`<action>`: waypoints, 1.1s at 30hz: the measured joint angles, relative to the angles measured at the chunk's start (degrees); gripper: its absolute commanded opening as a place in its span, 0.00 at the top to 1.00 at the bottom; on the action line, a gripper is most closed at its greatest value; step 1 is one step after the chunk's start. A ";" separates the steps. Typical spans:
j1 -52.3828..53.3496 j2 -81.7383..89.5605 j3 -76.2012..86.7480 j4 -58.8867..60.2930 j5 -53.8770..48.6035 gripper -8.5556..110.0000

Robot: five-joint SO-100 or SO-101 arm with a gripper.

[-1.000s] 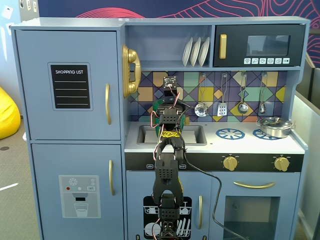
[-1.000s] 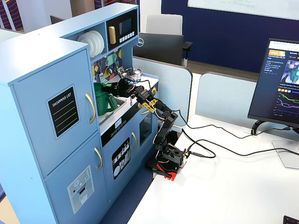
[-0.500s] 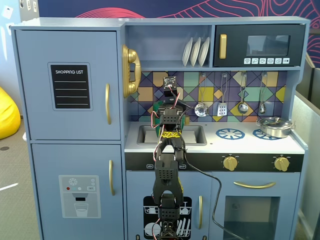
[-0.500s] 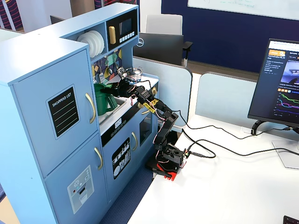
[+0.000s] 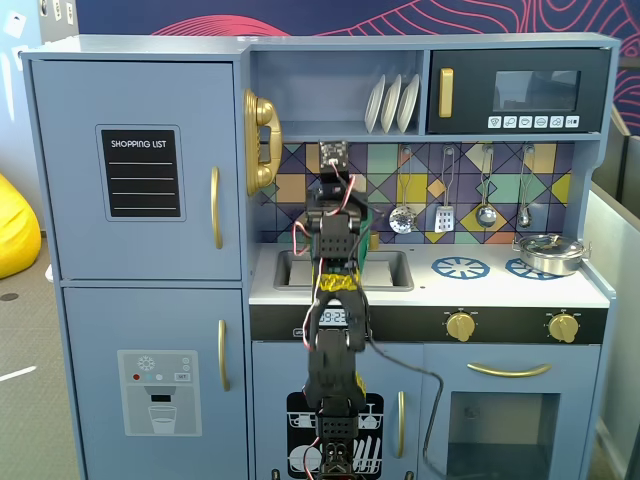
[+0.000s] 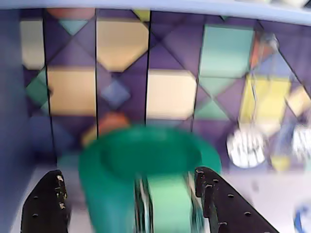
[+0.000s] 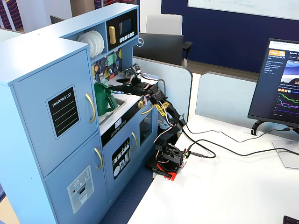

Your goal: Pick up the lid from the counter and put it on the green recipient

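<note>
The green recipient stands at the back left of the white counter, close in front of the wrist camera, with its light green strap facing me. It also shows in a fixed view. My gripper is open and empty, one finger on each side of the recipient's upper part; the fingers look apart from it. In a fixed view the gripper hovers at the recipient's top. The recipient's top is a blurred dark green oval; I cannot tell whether the lid lies there. No separate lid shows on the counter.
A sunken sink lies under the arm. Blue burner rings and a steel pot are at the counter's right. Utensils hang on the tiled back wall. A shelf runs just above the gripper.
</note>
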 measured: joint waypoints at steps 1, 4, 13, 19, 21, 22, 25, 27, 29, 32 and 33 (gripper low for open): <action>0.09 2.99 2.99 1.49 0.00 0.70; 0.09 12.74 14.59 5.01 0.09 0.70; 3.52 34.54 54.40 8.70 2.81 0.91; 2.37 38.32 78.57 3.60 8.17 0.93; 0.88 39.90 82.97 3.78 9.23 0.92; 0.35 40.78 84.64 4.92 8.79 0.92; 0.44 43.86 88.33 10.55 7.12 0.92; -0.09 46.41 89.47 15.82 7.21 0.92; -1.32 48.87 89.82 21.36 7.38 0.91; -2.37 49.75 89.91 28.83 7.29 0.91; -2.37 50.10 89.82 30.59 7.29 0.91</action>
